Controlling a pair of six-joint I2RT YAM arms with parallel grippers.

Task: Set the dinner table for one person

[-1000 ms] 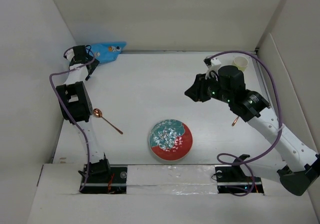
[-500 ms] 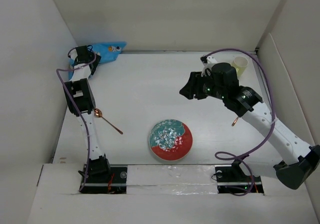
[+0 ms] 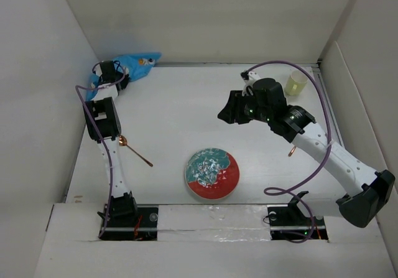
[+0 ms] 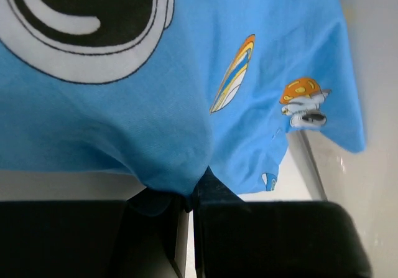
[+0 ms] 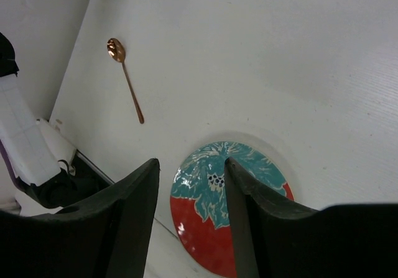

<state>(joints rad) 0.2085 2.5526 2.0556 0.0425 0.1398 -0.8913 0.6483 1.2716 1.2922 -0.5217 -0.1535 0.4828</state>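
White dinner table lies long side-to-side; left end effector pinches placemat, right end effector spread.

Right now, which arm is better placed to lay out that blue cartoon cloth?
Left. The left claw is shut on a fold of the blue cloth in the far left corner. The right claw hangs open and empty over the table, well away from it.
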